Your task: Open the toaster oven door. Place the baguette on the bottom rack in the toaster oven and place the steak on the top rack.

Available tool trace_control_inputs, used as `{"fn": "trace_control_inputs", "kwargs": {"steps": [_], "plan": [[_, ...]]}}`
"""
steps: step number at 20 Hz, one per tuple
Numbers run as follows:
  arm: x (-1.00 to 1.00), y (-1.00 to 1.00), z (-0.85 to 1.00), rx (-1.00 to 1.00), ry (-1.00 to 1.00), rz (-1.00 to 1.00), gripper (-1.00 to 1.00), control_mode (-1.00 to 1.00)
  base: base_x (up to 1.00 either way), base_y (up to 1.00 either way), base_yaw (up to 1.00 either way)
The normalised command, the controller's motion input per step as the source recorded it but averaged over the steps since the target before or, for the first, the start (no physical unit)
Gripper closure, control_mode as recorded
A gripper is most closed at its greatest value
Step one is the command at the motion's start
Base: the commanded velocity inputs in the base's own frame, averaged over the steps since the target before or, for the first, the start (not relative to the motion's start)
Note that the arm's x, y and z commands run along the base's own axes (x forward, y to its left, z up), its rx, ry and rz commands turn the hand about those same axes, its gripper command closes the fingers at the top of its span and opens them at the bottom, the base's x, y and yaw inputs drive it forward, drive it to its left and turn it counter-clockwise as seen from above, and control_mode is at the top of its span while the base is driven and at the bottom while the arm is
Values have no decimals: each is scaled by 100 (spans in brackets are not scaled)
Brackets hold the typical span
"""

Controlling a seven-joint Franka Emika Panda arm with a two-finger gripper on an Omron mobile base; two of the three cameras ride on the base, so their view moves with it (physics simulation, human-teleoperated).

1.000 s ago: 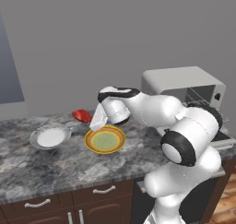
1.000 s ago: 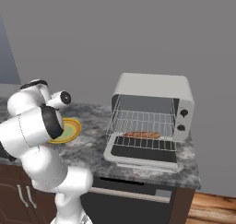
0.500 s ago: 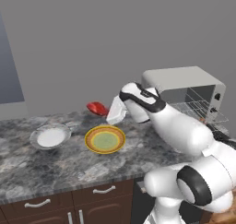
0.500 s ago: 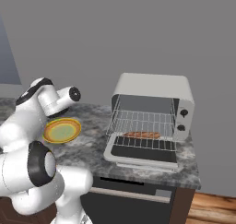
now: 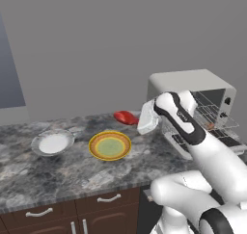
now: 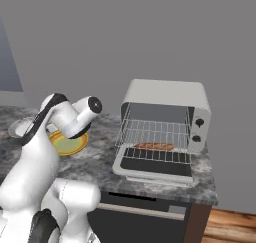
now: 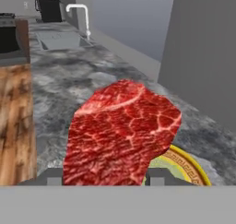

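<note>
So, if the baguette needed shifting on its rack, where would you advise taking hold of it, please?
Probably at its middle, pinched across its slim width. The baguette lies sideways on the bottom rack, and the top rack covers it from above, so coming in level from the front, over the open toaster oven door, looks best.

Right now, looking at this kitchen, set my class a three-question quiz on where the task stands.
1. True or false: the toaster oven door is open.
2. Where is the baguette? A) yellow-rimmed plate B) bottom rack C) white plate
3. What are the fingers holding?

Key:
1. True; it lies folded down.
2. B.
3. The steak, lifted off the counter, not yet on the top rack.
</note>
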Motion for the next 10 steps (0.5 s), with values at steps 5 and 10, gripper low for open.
{"fn": "trace_control_inputs", "kwargs": {"steps": [5,10], "plan": [[-45,-55,32,-14,0,0,100,-100,0,0,0],[-49,-50,29,-21,3,0,100,-100,0,0,0]]}}
